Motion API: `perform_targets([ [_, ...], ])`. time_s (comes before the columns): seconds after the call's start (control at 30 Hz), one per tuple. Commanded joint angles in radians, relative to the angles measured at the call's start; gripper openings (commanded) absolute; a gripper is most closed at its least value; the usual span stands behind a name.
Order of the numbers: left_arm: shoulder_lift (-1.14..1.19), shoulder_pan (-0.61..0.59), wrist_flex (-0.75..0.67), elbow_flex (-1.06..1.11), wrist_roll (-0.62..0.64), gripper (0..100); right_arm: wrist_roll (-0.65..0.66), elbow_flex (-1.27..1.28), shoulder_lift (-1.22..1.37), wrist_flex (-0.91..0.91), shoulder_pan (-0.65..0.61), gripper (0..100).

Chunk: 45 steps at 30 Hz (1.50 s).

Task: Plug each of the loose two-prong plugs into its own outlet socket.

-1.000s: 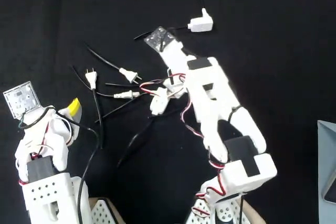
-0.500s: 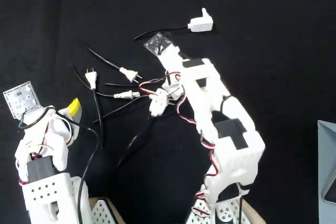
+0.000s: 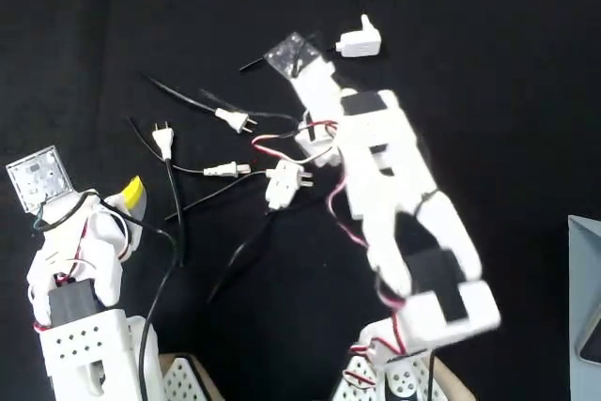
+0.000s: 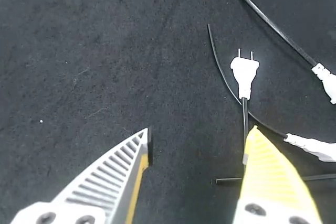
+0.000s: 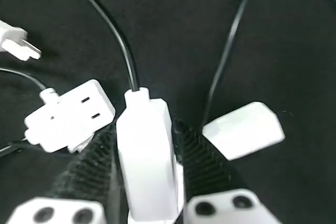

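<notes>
Left gripper (image 4: 200,131) hangs over the black table cloth (image 3: 507,138) at the near left, fingers spread wide, nothing between them. Just ahead of its yellow finger (image 4: 268,171) we note a loose two-prong plug (image 4: 244,72), prongs pointing away from the arm, black cord running back toward that finger. Two more lie nearer the middle, the upper plug (image 3: 232,119) and the lower plug (image 3: 223,170), both with prongs pointing toward the right arm. Right gripper (image 5: 144,125) is clamped on a white block (image 5: 146,150) with a black cord leaving its far end; we cannot tell whether it is plug or socket. Just beside one finger lies a slotted outlet socket (image 5: 71,116), two slots facing up. On the other side a second white piece (image 5: 244,129) rests on the cloth. A white adapter (image 3: 359,41) sits toward the far side, well apart.
</notes>
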Motion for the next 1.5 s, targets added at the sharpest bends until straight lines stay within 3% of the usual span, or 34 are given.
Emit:
perform_targets([
  [0.0, -0.011, -0.010, -0.025, -0.002, -0.002, 29, -0.009, 0.047, -0.188, 0.026, -0.012, 1.1],
  [0.17, -0.011, -0.012, -0.025, -0.005, -0.002, 29, -0.009, 0.291, -0.407, -0.031, -0.147, 1.1],
  [0.4, -0.011, -0.012, -0.025, -0.005, -0.002, 29, 0.008, 0.714, -0.596, -0.420, -0.334, 1.1],
  [0.57, -0.011, -0.012, -0.025, -0.005, -0.002, 29, 0.143, 0.906, -0.598, -0.654, -0.423, 1.1],
  [0.87, -0.011, -0.012, -0.025, -0.005, -0.002, 29, 0.377, 1.089, -0.604, -0.833, -0.483, 1.1],
  [1.03, -0.011, -0.012, -0.025, -0.005, -0.002, 29, 0.425, 1.133, -0.605, -0.847, -0.480, 3.5],
  [1.23, -0.011, -0.012, -0.025, -0.004, -0.002, 29, 0.219, 1.101, -0.605, -0.822, -0.430, 27.7],
  [1.47, -0.011, -0.012, -0.025, -0.004, -0.002, 29, 0.170, 0.949, -0.605, -0.605, -0.377, 24.7],
])
